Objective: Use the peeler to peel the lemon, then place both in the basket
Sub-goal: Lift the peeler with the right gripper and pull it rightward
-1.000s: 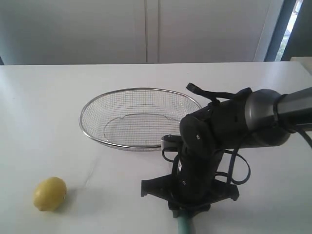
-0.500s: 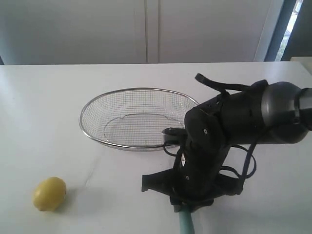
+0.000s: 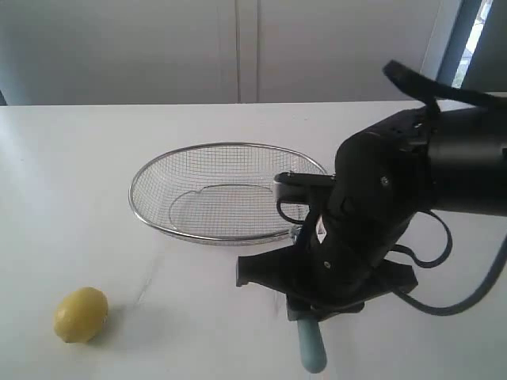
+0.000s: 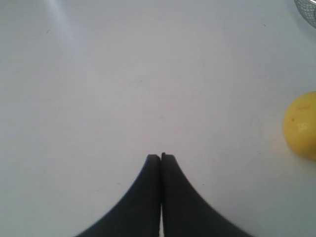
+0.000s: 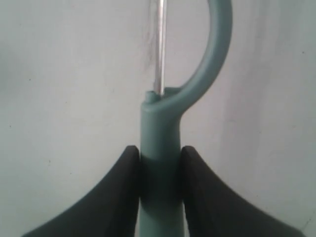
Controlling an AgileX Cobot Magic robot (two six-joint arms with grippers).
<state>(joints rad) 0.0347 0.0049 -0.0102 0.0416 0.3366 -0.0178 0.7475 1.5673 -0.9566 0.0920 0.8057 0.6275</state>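
The yellow lemon (image 3: 81, 314) lies on the white table at the front left, far from the right arm. It also shows at the edge of the left wrist view, lemon (image 4: 302, 125), off to one side of my left gripper (image 4: 161, 157), whose fingers are pressed together with nothing in them. My right gripper (image 5: 159, 150) is shut on the teal handle of the peeler (image 5: 159, 148); its curved head and metal blade point away from the jaws. In the exterior view the peeler handle (image 3: 310, 347) sticks out below the right arm, in front of the wire basket (image 3: 158, 170).
The bulky black right arm (image 3: 380, 214) covers the basket's front right rim. A corner of mesh (image 4: 307, 7) shows in the left wrist view. The white table (image 3: 71, 158) runs back to a pale wall.
The right arm has risen, and more of the teal peeler handle now shows below it. The lemon and basket have not moved.
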